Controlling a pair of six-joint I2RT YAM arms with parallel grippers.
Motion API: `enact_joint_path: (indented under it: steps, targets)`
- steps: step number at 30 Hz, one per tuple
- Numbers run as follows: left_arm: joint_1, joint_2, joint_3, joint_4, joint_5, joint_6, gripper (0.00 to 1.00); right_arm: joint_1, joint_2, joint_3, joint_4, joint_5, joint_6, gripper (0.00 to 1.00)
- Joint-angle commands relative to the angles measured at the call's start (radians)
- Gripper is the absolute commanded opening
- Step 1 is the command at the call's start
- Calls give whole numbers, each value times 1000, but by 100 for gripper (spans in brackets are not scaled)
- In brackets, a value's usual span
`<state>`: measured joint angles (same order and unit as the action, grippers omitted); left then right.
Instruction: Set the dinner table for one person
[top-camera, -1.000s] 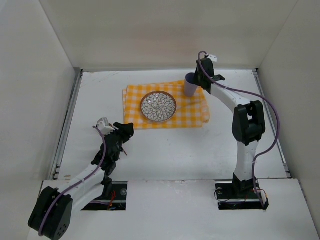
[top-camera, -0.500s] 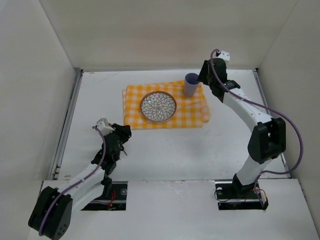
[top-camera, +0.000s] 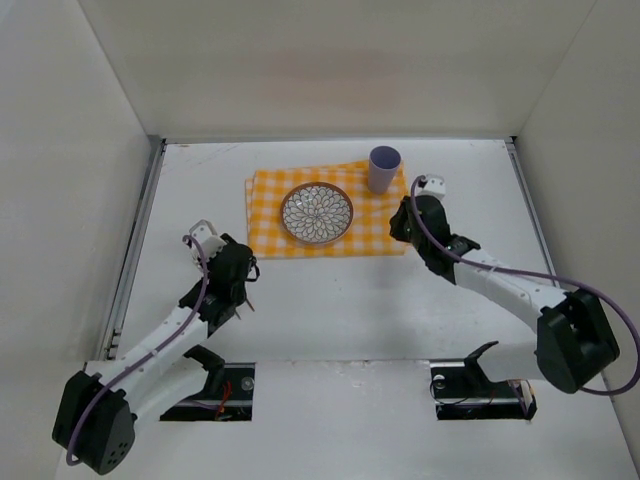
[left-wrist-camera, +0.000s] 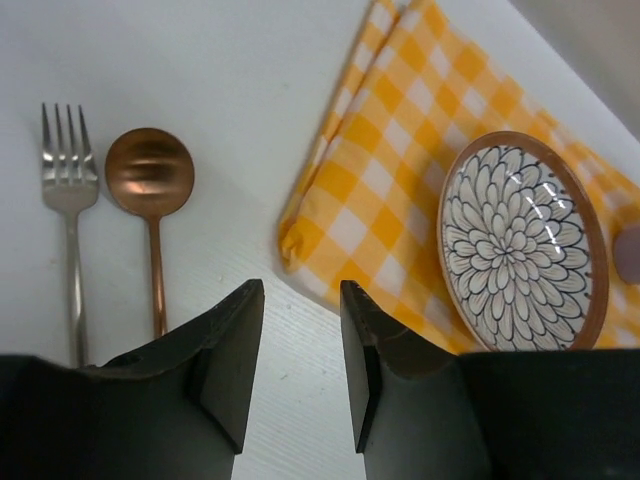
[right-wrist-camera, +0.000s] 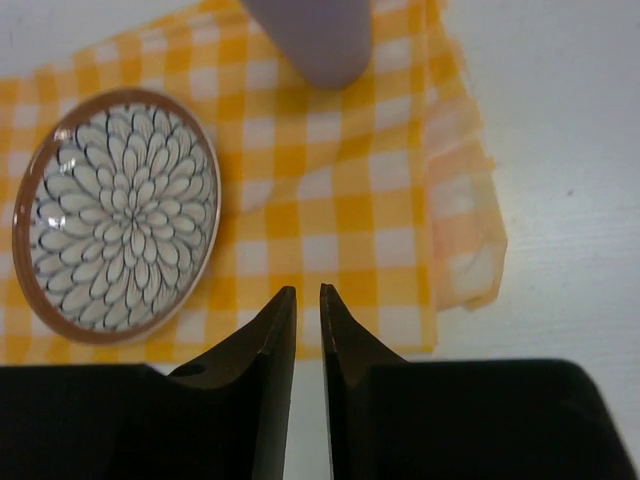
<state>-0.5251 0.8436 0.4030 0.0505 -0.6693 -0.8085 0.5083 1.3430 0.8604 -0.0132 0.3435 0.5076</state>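
Status: dinner table (top-camera: 330, 310) partly set. Checked cloth (top-camera: 268, 215) lies flat at centre-far of table. Patterned plate (top-camera: 316, 213) sits on it; purple cup (top-camera: 384, 168) stands upright on cloth's far-right corner. Fork (left-wrist-camera: 68, 230) + spoon (left-wrist-camera: 150, 175) lie side by side on bare table, just off cloth's folded edge, not touching it; not made out in top view. Left gripper (left-wrist-camera: 298, 300): jaws parted, empty, low over table, aimed betw. cutlery and cloth. Right gripper (right-wrist-camera: 308, 300): fingers nearly together, nothing betw. them, hovering at cloth's right edge. Judgement: cloth, plate, cup done; cutlery prob. left to place next to plate. No knife seen.
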Motion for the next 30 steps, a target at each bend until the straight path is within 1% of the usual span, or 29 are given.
enact_joint_path:
  steps: [1, 3, 5, 9, 12, 23, 25, 30]
  targets:
    - [17, 49, 63, -251, -32, -70, 35, 71, -67, -89, 154, -21, 63, 24]
    - [40, 92, 88, -311, 14, -89, 35, 95, -80, -127, 170, -34, 75, 26]
    - [56, 133, 103, -337, 52, -93, 35, 106, -94, -149, 183, -55, 69, 29]
    - [66, 224, 140, -363, 91, -95, 34, 104, -110, -178, 219, -93, 77, 29]
    - [63, 259, 148, -393, 93, -121, 34, 88, -113, -190, 240, -133, 92, 29]
    - [73, 348, 115, -339, 105, -161, 26, 89, -110, -193, 265, -164, 101, 33]
    - [79, 362, 115, -334, 108, -159, 26, 89, -111, -195, 263, -164, 101, 33]
    - [84, 393, 100, -298, 128, -153, 21, 89, -130, -201, 263, -161, 101, 34]
